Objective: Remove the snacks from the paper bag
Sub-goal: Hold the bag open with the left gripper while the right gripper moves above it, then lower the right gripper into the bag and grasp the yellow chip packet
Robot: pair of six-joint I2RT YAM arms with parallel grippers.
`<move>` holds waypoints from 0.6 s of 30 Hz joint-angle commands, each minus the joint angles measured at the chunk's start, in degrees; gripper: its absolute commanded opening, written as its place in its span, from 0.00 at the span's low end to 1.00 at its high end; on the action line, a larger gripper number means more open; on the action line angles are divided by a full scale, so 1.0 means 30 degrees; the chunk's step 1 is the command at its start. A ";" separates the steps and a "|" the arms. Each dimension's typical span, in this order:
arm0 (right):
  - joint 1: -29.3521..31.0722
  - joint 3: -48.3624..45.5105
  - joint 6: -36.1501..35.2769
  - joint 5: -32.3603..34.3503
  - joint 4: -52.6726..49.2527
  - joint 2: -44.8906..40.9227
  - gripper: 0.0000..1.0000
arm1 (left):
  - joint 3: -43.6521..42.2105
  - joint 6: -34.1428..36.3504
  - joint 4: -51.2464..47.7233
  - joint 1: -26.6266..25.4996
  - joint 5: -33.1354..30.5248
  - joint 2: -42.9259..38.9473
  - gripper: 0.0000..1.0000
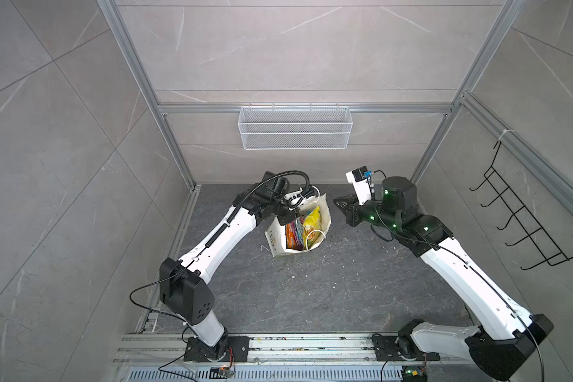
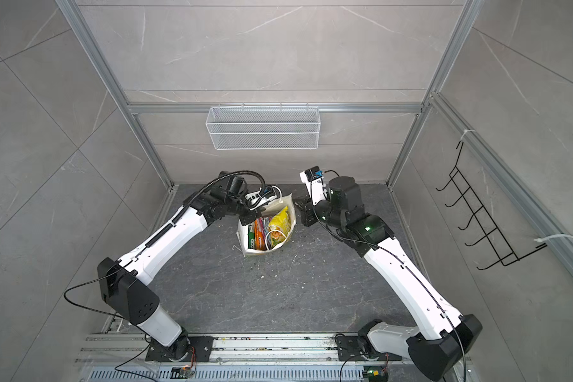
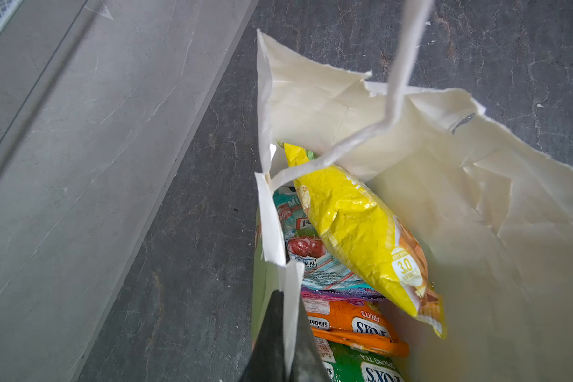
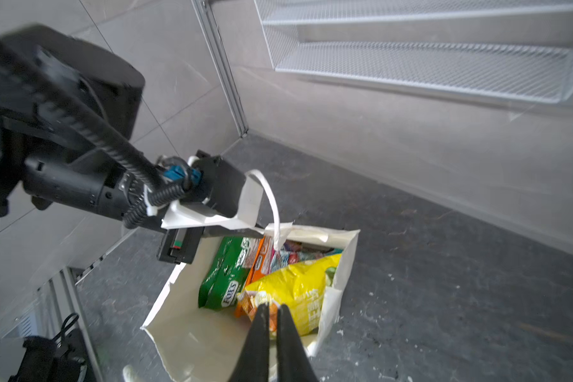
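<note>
The paper bag (image 1: 325,215) (image 2: 245,243) stands open on the dark floor in both top views. My left gripper (image 1: 286,218) (image 3: 286,330) is shut on its rim, one finger inside the white wall (image 3: 344,109) and one outside. Inside lie the snacks: a yellow chip bag (image 3: 354,228) (image 4: 298,287) on top, with teal (image 3: 308,254), orange (image 3: 348,320) and green FOX'S (image 4: 225,274) packets standing beside it. My right gripper (image 1: 338,201) (image 4: 273,311) hovers just right of the bag, apart from it, its jaws almost together with nothing between them.
A white wire-mesh basket (image 1: 295,129) (image 4: 411,59) hangs on the back wall. A black wire hook rack (image 1: 523,225) is fixed to the right wall. One cord handle (image 1: 315,236) droops over the bag's near side. White crumbs dot the floor.
</note>
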 commanded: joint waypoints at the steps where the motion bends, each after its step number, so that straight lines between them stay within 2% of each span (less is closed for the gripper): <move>1: 0.0977 0.0651 0.1370 -0.0462 -0.2584 0.1131 0.17 | 0.0119 -0.0451 0.1242 -0.0553 -0.0335 -0.1293 0.00; 8: 0.2716 -0.0287 0.3504 0.0555 -0.2707 0.2144 0.29 | -0.0053 -0.0582 0.1279 -0.0992 -0.0602 -0.1441 0.00; 13: 0.3928 -0.0386 0.4401 0.3138 -0.2817 0.2767 0.43 | -0.0380 -0.0604 0.1528 -0.1156 -0.0564 -0.1557 0.00; 18: 0.4814 -0.0050 0.5746 0.6268 -0.2955 0.3634 0.45 | -0.0565 -0.0692 0.1777 -0.1226 -0.0728 -0.1719 0.00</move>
